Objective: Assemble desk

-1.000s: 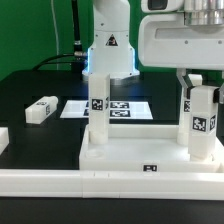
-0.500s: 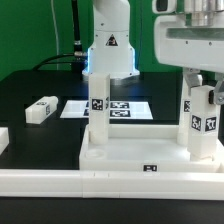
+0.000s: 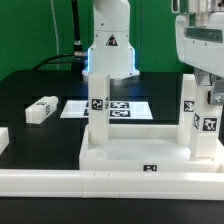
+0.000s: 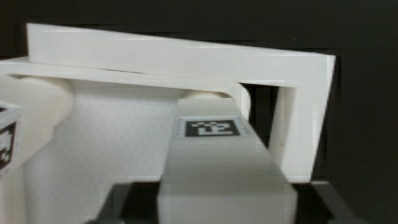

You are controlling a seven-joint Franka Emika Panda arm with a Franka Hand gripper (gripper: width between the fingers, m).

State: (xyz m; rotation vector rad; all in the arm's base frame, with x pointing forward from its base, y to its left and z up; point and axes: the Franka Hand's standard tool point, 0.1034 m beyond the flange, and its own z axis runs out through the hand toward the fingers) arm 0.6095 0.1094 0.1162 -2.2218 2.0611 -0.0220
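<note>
The white rimmed tabletop (image 3: 130, 155) lies flat at the front. Three white tagged legs stand upright on it: one toward the exterior view's left (image 3: 98, 115), two toward its right (image 3: 200, 128), one behind the other. My gripper (image 3: 206, 92) comes down over the front right leg and is opening around its upper part. In the wrist view that leg (image 4: 222, 150) runs between my dark fingers (image 4: 139, 205), gripper (image 4: 222, 205), with the tabletop's rim (image 4: 178, 50) beyond. A fourth leg (image 3: 42, 108) lies loose on the black table. A fifth white block (image 3: 3, 140) shows at the left edge.
The marker board (image 3: 128, 108) lies flat behind the tabletop. The arm's white base (image 3: 108, 50) stands at the back. A long white rail (image 3: 60, 185) runs along the front edge.
My hand has swung toward the exterior view's right while staying on the front right leg. The leg's tags have turned, so it has rotated in place. The other parts have not moved.
</note>
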